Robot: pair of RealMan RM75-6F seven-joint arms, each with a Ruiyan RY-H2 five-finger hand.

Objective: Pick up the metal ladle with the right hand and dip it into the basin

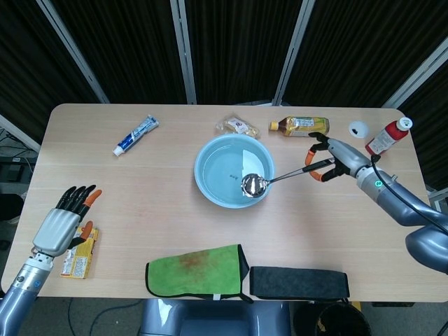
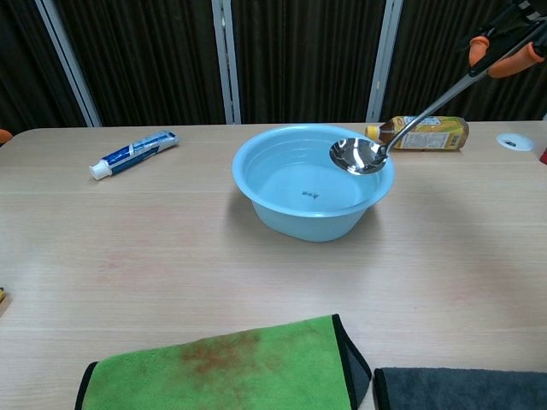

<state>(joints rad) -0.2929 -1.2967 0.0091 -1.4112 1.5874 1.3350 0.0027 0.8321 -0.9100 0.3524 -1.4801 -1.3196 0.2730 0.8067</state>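
Seen from the head camera, the right hand [image 1: 330, 159] grips the far end of the metal ladle [image 1: 274, 179], its handle slanting down and left so that the bowl of the ladle hangs over the right inner side of the light-blue basin [image 1: 225, 193]. Whether the bowl touches the water cannot be told from here. The basin sits near the middle of the pale wooden bench [image 1: 154, 210]. Behind it lie a small wrapped snack [image 1: 236, 127] and a yellow-labelled drink bottle [image 1: 300, 127] on its side; a toothpaste tube [image 1: 136, 135] lies toward the far left. At the far right are a white cap [image 1: 358, 129] and a red bottle [image 1: 388, 136]. Along the near edge, a green cloth [image 1: 197, 270] lies beside a dark grey cloth [image 1: 299, 282]. The left hand [image 1: 64, 221] rests at the near left corner, holding nothing, fingers extended and slightly apart, just beside a yellow packet [image 1: 80, 256].

From the chest camera, the ladle's bowl [image 2: 359, 155] hovers at the basin's rim [image 2: 256, 145] on the right side, above the water and not dipped in it. The handle rises toward the upper right, where orange-tipped fingers [image 2: 510, 58] of the right hand close around it. The toothpaste tube [image 2: 134, 154] and drink bottle [image 2: 422, 133] lie behind, the green cloth [image 2: 226, 368] in the foreground.
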